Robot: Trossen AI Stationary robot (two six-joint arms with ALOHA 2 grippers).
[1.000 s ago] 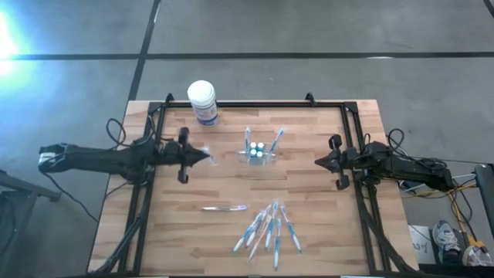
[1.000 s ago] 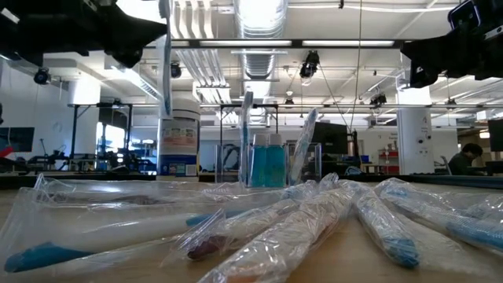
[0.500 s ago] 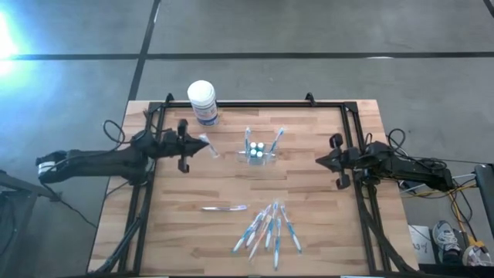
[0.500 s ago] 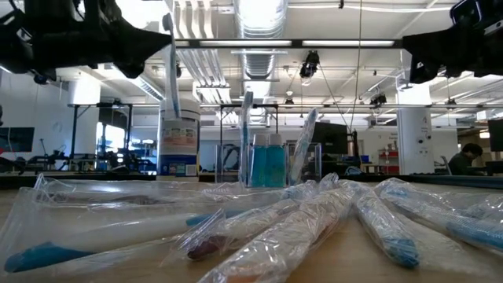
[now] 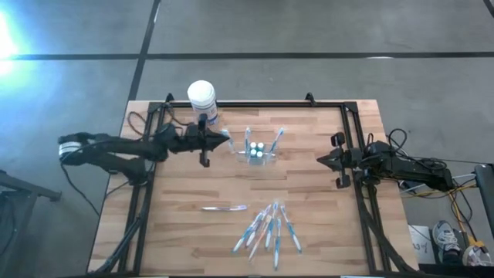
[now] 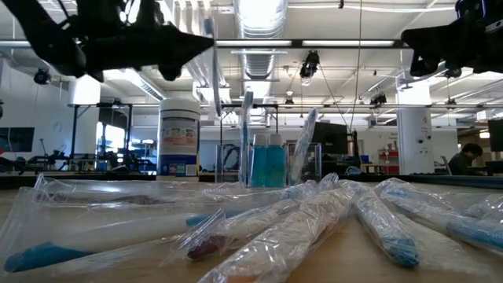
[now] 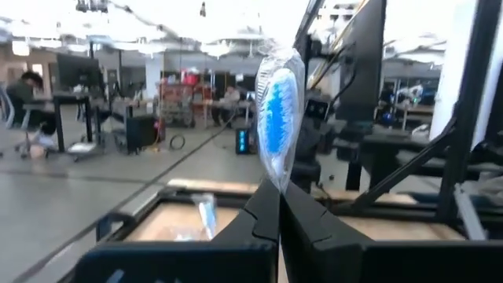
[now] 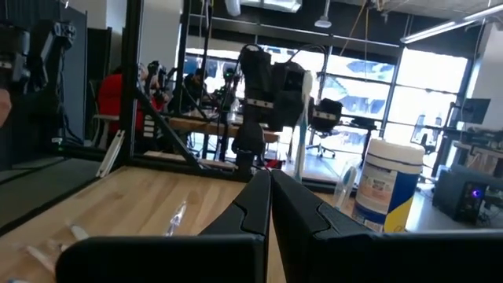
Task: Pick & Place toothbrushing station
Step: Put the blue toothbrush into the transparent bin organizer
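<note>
The toothbrushing station is a clear holder in the table's middle, with upright brushes and four bottles of blue liquid in it. My left gripper hovers just left of it, shut on a plastic-wrapped toothbrush with a blue head. The brush stands upright in the air. My right gripper waits shut near the table's right edge, holding nothing. My left gripper pinches the wrapped toothbrush just below its head between its two fingers. The fingers come about level from the table's left and lie across the brush. The brush stands upright and clear of the table, head above the fingers, handle hanging below.
A white tub with a blue label stands at the far edge, close behind my left gripper. A loose heap of wrapped toothbrushes lies near the front edge, and a single one to its left. A black frame rims the table.
My left gripper has carried the wrapped toothbrush toward the table's right and a little toward the far edge, closing on the station. The brush has stayed upright and clear of the table. My right arm has kept still.
</note>
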